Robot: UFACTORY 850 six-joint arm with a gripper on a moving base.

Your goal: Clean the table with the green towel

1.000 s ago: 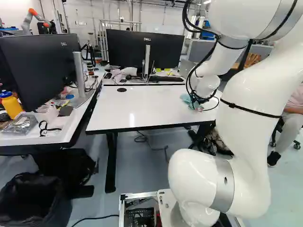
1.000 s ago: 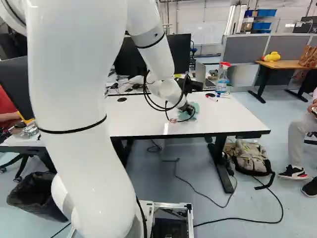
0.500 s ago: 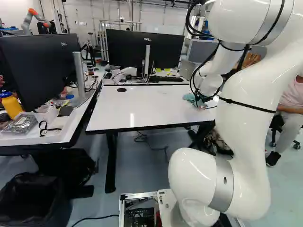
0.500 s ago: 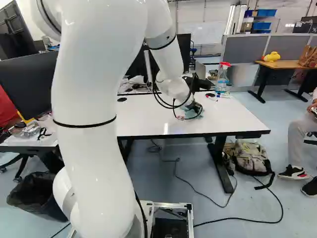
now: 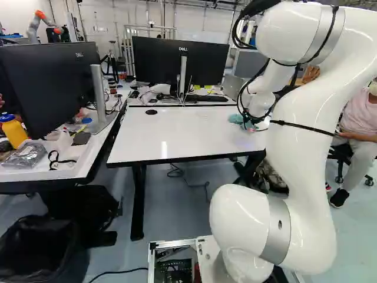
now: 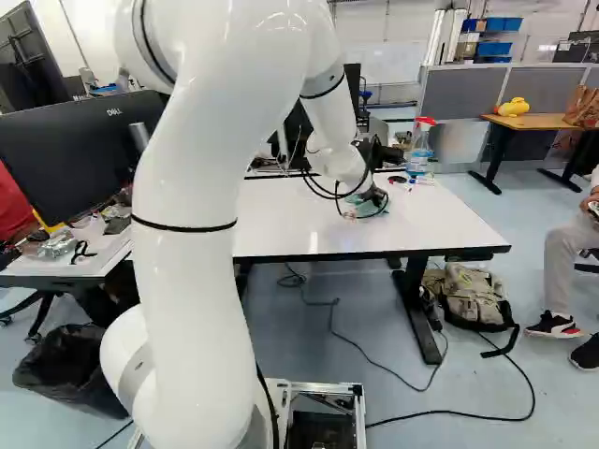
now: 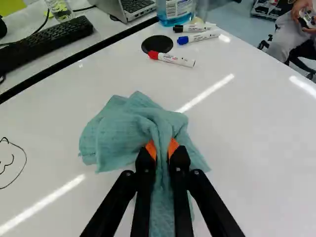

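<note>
Fanning across the white table (image 7: 256, 133), the blue-green towel (image 7: 118, 138) looks rumpled.

Bright light, with glare.
In the wrist view, long white reflections (image 7: 42, 204) lie on the surface (image 7: 256, 163), at lower left, above centre and at upper right.

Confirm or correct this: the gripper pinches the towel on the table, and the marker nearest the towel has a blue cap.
No: the wrist view shows that the marker nearest the towel has a red cap. The gripper does pinch the towel on the table.
</note>
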